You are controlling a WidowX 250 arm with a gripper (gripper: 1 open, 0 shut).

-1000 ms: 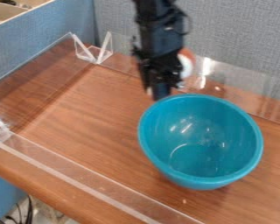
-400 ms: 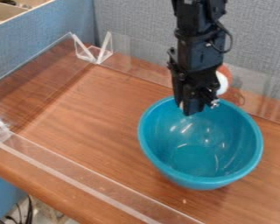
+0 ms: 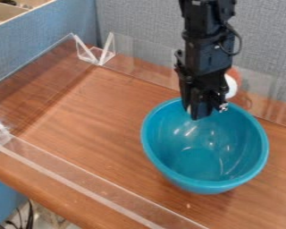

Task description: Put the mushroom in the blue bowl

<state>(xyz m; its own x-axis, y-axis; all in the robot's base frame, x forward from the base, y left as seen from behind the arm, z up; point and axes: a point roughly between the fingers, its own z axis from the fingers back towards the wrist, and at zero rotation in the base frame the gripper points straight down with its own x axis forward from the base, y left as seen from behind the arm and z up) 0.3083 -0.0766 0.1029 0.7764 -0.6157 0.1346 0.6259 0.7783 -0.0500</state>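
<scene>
gripper (image 3: pixel 203 109) clamped on the mushroom (image 3: pixel 229 84), hanging over the blue bowl (image 3: pixel 206 145)'s far rim, so next it just needs letting go

Blue bowl (image 3: pixel 206 148): smooth plastic, glossy, with bright highlights on the inner wall. Table (image 3: pixel 86 116): reddish-brown wood-grain surface, smooth, semi-gloss sheen. Barrier (image 3: pixel 62 170) along the table's edges: clear, glossy plastic sheet. Gripper (image 3: pixel 202 109): black, matt, hard material. Wall panel (image 3: pixel 44 45) beyond the table's far left edge: blue-grey cloth-like covering, matt, finely textured.
</scene>
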